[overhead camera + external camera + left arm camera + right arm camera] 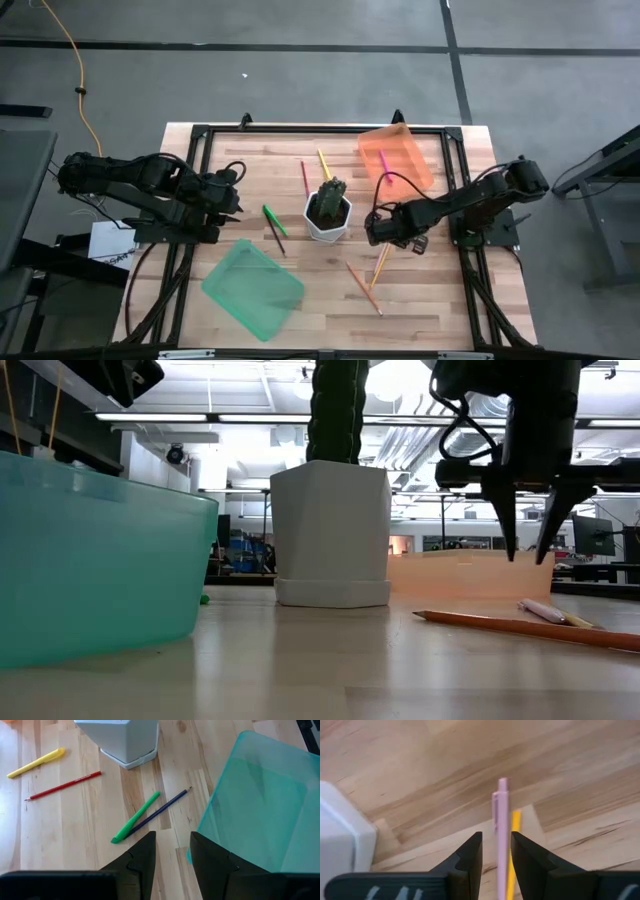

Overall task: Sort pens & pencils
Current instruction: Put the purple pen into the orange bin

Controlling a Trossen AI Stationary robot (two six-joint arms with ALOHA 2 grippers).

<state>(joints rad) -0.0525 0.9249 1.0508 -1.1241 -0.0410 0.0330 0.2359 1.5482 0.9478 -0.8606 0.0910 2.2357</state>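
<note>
High view: your right gripper point(385, 237) hangs over a yellow-orange pencil point(380, 265) by the white pot point(327, 217).

Right wrist: fingers slightly parted, empty, above a pink pen point(500, 840).

Left wrist: left gripper point(172, 851) parted, empty, near green pen point(135, 817).

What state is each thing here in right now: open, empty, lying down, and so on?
Left gripper: open, empty, beside the tray.
Right gripper: open, hovering over the pen, not gripping.
Pale pink plastic pen: lying flat on the table.
Green translucent plastic tray: empty.
Orange translucent plastic tray: holds one pink stick.
Bright green pen: lying flat, touching the dark thin pencil.
White ceramic pot: upright.
</note>
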